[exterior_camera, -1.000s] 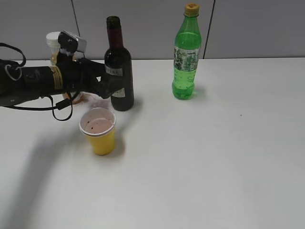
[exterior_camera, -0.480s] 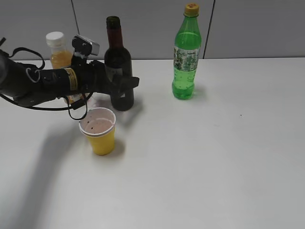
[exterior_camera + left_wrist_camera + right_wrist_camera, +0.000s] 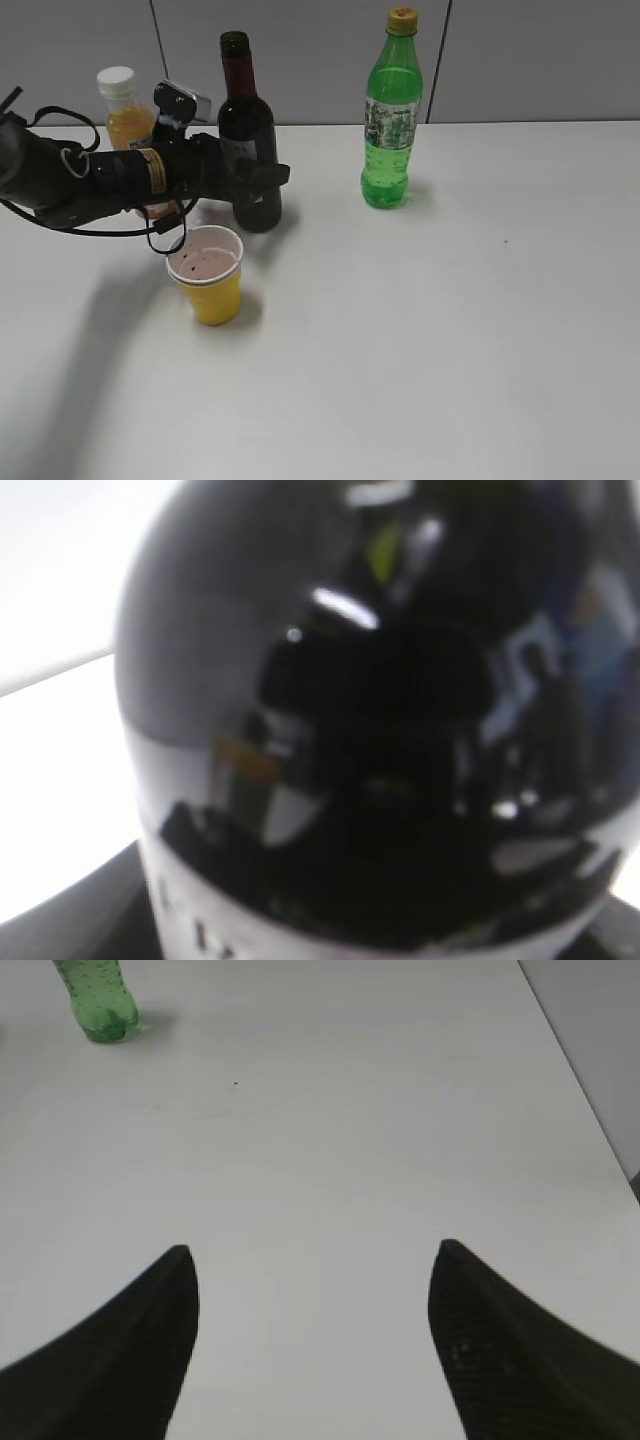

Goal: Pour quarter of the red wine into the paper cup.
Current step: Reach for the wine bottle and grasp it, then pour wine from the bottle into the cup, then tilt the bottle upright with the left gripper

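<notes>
Fingers of the left arm [image 3: 262,180] clamp the upright wine bottle [image 3: 247,140] just behind the paper cup [image 3: 207,275].

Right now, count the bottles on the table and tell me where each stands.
3. The wine bottle stands behind the paper cup, with the left gripper around it. The orange juice bottle is at back left, partly hidden by the arm. The green soda bottle is at back right.

In the left wrist view the wine bottle [image 3: 380,740] between the jaws is blurred and fills the frame, its neck and base cut off; the label's [image 3: 220,935] print is unreadable. The left gripper [image 3: 255,180] touches the glass. Beyond the right gripper [image 3: 312,1260], the green soda bottle [image 3: 98,1000] is cropped at the top edge.
</notes>
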Robot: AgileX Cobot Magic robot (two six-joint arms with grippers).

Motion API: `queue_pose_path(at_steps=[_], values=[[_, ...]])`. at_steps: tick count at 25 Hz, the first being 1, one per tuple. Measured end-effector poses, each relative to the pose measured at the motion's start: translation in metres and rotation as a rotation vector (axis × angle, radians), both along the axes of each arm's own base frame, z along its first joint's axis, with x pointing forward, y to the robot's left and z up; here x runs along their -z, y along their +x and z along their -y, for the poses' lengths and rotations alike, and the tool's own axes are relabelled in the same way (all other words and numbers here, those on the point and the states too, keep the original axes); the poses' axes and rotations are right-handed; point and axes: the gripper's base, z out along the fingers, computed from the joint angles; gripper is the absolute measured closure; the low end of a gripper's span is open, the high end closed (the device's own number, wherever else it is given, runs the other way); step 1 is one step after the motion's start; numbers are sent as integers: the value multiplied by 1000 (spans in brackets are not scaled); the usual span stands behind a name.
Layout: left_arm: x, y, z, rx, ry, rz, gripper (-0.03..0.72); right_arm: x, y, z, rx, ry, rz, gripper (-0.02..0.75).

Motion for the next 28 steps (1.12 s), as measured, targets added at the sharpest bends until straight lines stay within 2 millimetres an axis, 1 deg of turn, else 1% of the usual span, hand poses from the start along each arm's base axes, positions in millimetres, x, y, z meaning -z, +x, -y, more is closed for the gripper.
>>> queue_pose_path(at_steps=[4, 8, 10, 12, 18, 19, 23, 28], values=[[-2, 0, 0, -3, 6, 3, 147, 0, 0, 0, 0, 0, 0, 192], [-8, -1, -1, 1, 29, 8, 155, 0, 0, 0, 0, 0, 0, 192], [-15, -2, -1, 13, 46, 17, 155, 0, 0, 0, 0, 0, 0, 192], [-25, -4, 0, 25, 46, 29, 155, 0, 0, 0, 0, 0, 0, 192], [-77, -12, 0, 49, 9, 108, 155, 0, 0, 0, 0, 0, 0, 192], [-83, -14, 0, 50, 4, 116, 155, 0, 0, 0, 0, 0, 0, 192], [-103, -32, -7, 24, 38, 123, 155, 0, 0, 0, 0, 0, 0, 192], [-122, -62, -23, -53, 113, 99, 155, 0, 0, 0, 0, 0, 0, 192]])
